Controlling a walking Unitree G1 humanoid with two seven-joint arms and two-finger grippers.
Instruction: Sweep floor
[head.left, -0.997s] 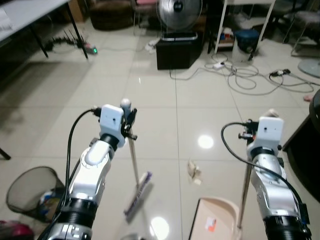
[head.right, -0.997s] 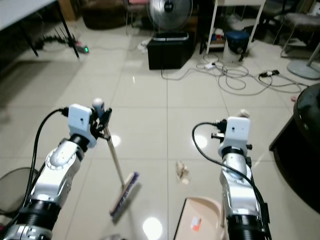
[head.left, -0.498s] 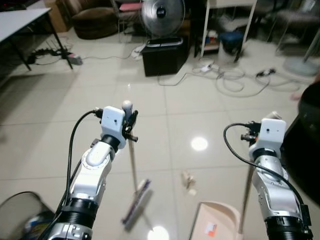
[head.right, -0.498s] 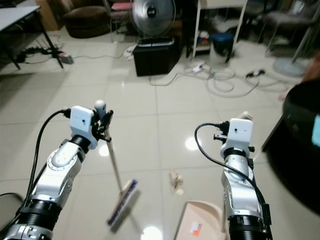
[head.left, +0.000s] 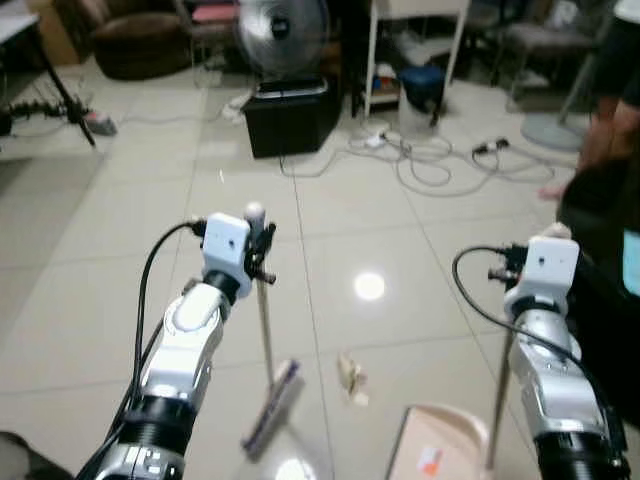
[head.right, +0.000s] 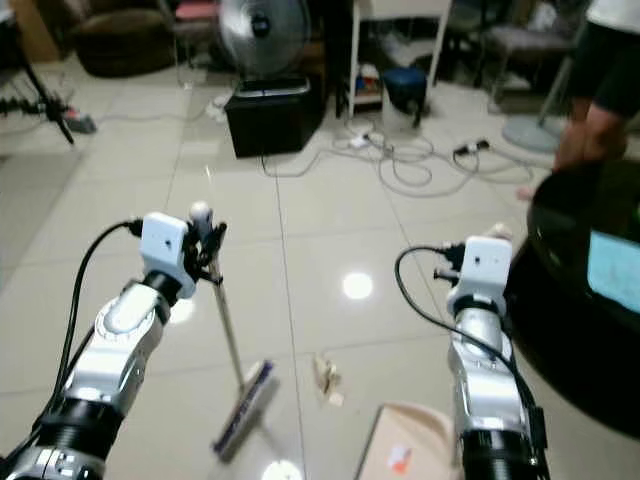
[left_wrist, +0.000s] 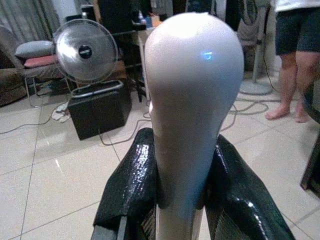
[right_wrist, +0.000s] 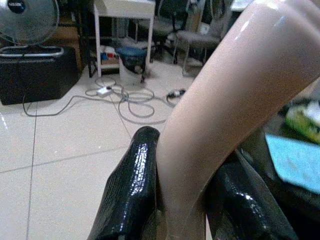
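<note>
Two tools are held: the broom (head.left: 265, 340) is clamped near its rounded white handle tip by the left gripper (left_wrist: 180, 200), its black fingers (left_wrist: 131, 190) pressed against both sides of the shaft, and the beige dustpan (head.left: 437, 455) is gripped by its upright handle in the right gripper (right_wrist: 182, 200), closed in the same way. The broom head (head.left: 272, 405) is set tilted on the pale tiled floor (head.left: 120, 230), crumpled paper scraps (head.left: 351, 378) lie just beside it toward the dustpan, and beyond both a fan (head.left: 281, 32) on a black box (head.left: 292, 112), tangled cables (head.left: 440, 160) and a person's bare legs (left_wrist: 295, 65) are seen
</note>
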